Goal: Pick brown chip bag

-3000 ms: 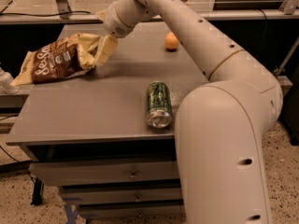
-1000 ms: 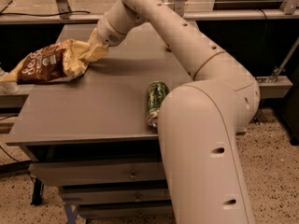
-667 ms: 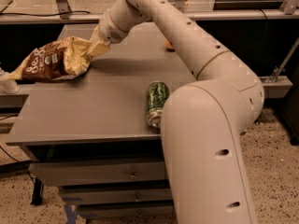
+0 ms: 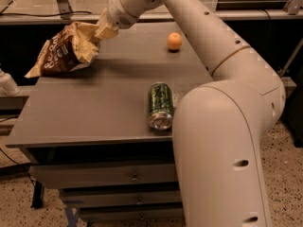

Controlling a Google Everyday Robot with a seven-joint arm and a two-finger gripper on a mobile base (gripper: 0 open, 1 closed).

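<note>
The brown chip bag (image 4: 61,51) is crinkled, dark brown with white lettering and tan ends. It hangs tilted above the far left corner of the grey table (image 4: 90,108), its left end low over the table's edge. My gripper (image 4: 100,30) is shut on the bag's tan right end and holds it up. The white arm reaches in from the right and front, over the table.
A green drink can (image 4: 161,105) lies on its side near the table's front edge, close to my arm. An orange (image 4: 174,41) sits at the back right. Drawers run below the tabletop. A white object (image 4: 6,83) stands left of the table.
The gripper has shut on the bag's end. The bag has come up off the tabletop and now hangs tilted at the far left.
</note>
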